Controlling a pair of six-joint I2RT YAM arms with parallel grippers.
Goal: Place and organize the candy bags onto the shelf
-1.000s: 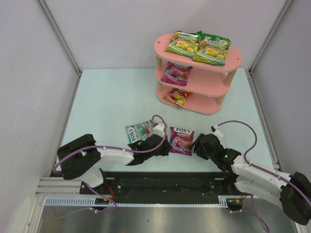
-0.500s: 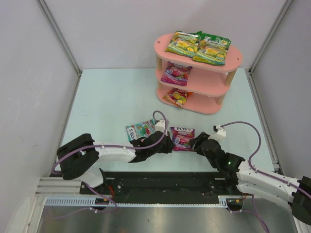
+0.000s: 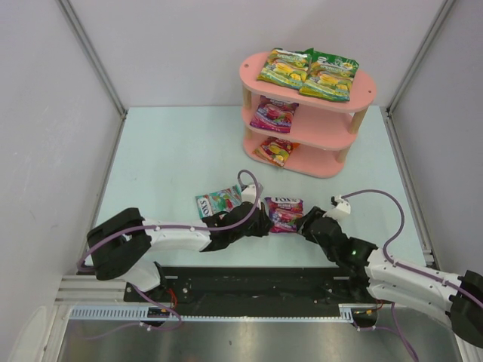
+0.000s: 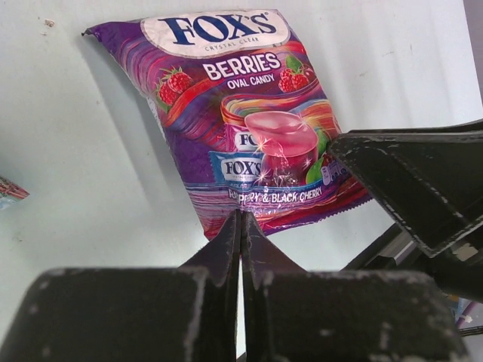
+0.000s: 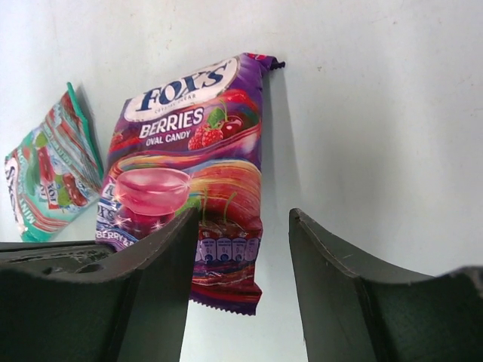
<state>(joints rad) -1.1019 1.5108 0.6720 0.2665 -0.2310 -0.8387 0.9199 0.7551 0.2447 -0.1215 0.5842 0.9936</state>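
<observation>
purple berries bag (image 3: 284,213) has its near end lifted off the bench (image 3: 166,151) between both arms; left pincer (image 4: 241,226) squeezed tight, tips at its near edge; right pincer (image 5: 243,217) half spread, empty, bag's corner just ahead

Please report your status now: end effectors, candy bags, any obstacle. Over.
Left end effector shut at purple bag edge, right end effector open over it. Teal bag also off shelf. No obstacle seen.

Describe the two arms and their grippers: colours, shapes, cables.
Both the left arm and right arm have white links with bulky black joint housings. A thin purple cable runs along each, looping free near the wrist. The left gripper and right gripper have matt black fingers, wedge-shaped, tapering to thin tips.
</observation>
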